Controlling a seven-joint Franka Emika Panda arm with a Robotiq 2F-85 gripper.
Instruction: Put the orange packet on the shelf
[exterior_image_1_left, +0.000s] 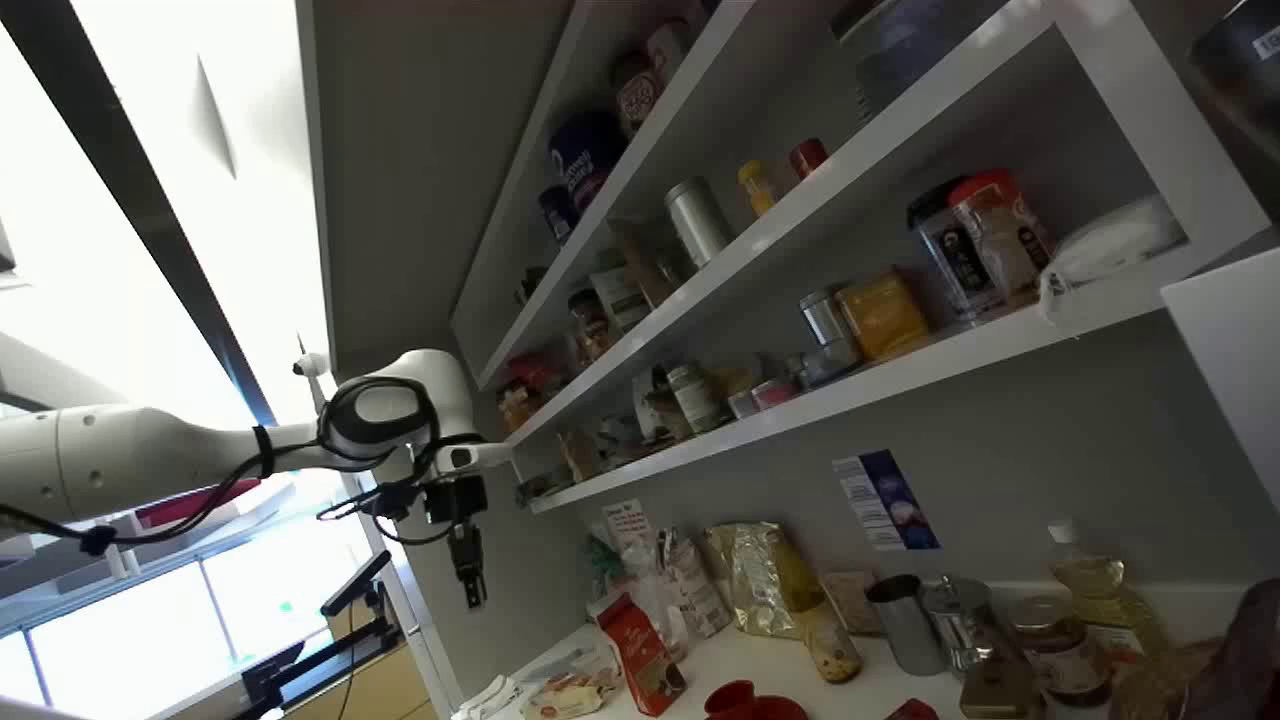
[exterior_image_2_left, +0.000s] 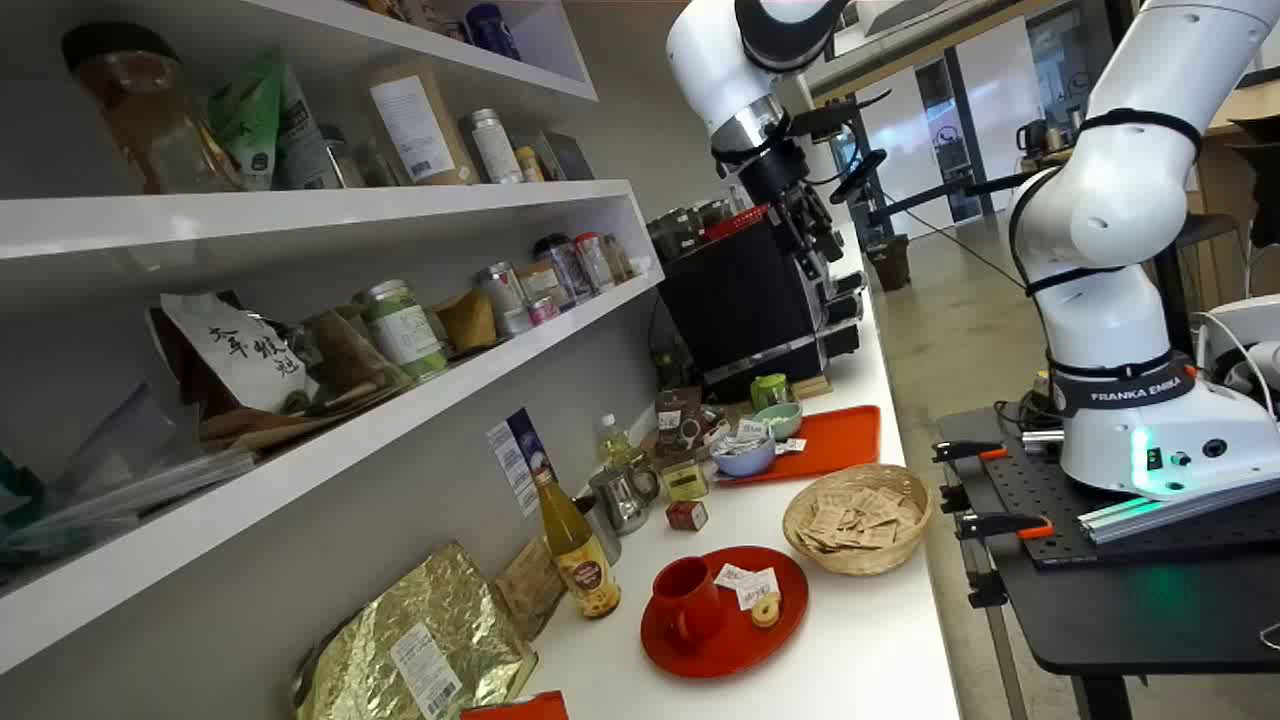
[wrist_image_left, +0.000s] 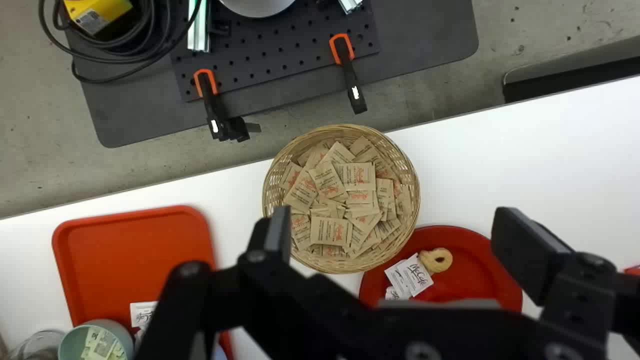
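The orange packet (exterior_image_1_left: 642, 655) is a red-orange bag leaning upright on the white counter in an exterior view. Only a red-orange edge (exterior_image_2_left: 518, 708) of it shows at the bottom of an exterior view. In the wrist view it is not clearly seen. The shelf is the lowest long white board, seen in both exterior views (exterior_image_1_left: 790, 416) (exterior_image_2_left: 400, 417), with jars and bags on it. My gripper (exterior_image_1_left: 472, 585) hangs fingers-down high above the counter, apart from the packet and the shelf, also seen in an exterior view (exterior_image_2_left: 822, 262). In the wrist view its fingers (wrist_image_left: 390, 235) are wide open with nothing between them.
Below the gripper are a basket of beige sachets (wrist_image_left: 341, 200), a red plate (wrist_image_left: 475, 270) and an orange tray (wrist_image_left: 135, 250). A gold bag (exterior_image_2_left: 430, 640) and a bottle (exterior_image_2_left: 578, 545) stand near the wall. Higher white boards (exterior_image_1_left: 850, 175) hang above.
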